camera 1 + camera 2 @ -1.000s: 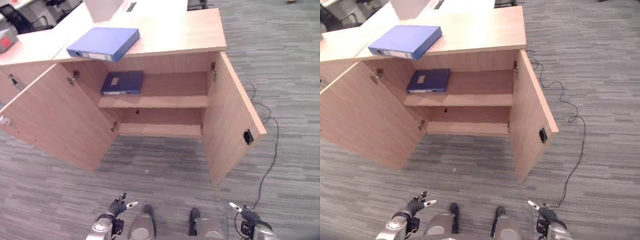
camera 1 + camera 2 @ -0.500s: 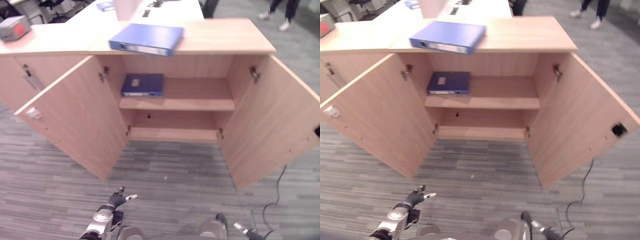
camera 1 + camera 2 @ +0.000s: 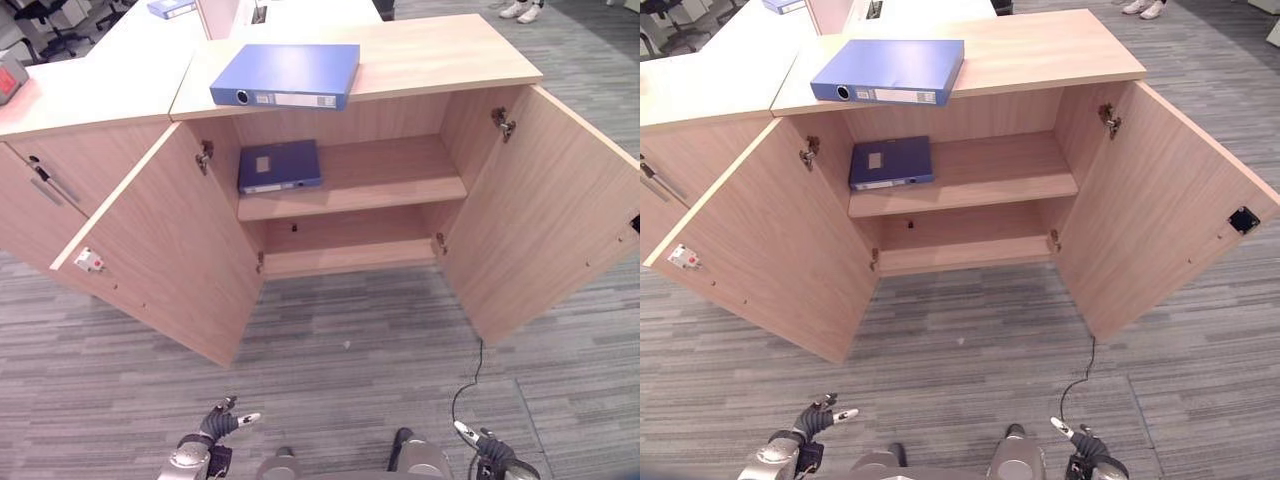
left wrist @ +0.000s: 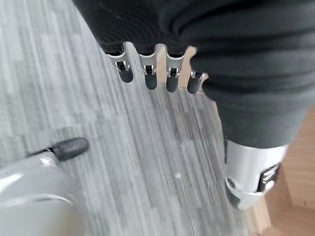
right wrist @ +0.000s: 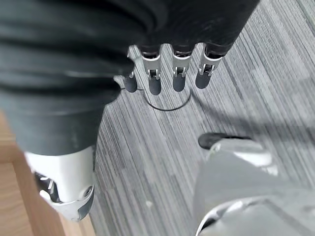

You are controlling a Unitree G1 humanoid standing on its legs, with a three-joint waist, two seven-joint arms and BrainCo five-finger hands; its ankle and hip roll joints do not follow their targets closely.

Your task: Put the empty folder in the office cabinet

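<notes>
Left eye view: light wooden office cabinet, both doors swung wide open, standing on grey striped carpet. Bright blue lever-arch folder lying flat on the cabinet top, spine toward the camera, front edge slightly overhanging. Darker navy folder flat on the upper wooden shelf, at its left end; lower compartment below it. Neighbouring wooden cabinet adjoining on the left, doors shut. Left hand low at the bottom edge, well apart from the cabinet, fingers extended, holding nothing. Right hand at the bottom right, likewise well short of the cabinet. Pair of light shoes of a person at the far top right.

Right eye view: same layout; small black fitting on the inner face of the right door, small white tag on the inner face of the left door.

Left wrist view: fingers straight in a row, thumb apart, nothing between them, carpet beyond.

Right wrist view: fingers straight, probably fully relaxed though blurred; thumb apart, nothing held.
</notes>
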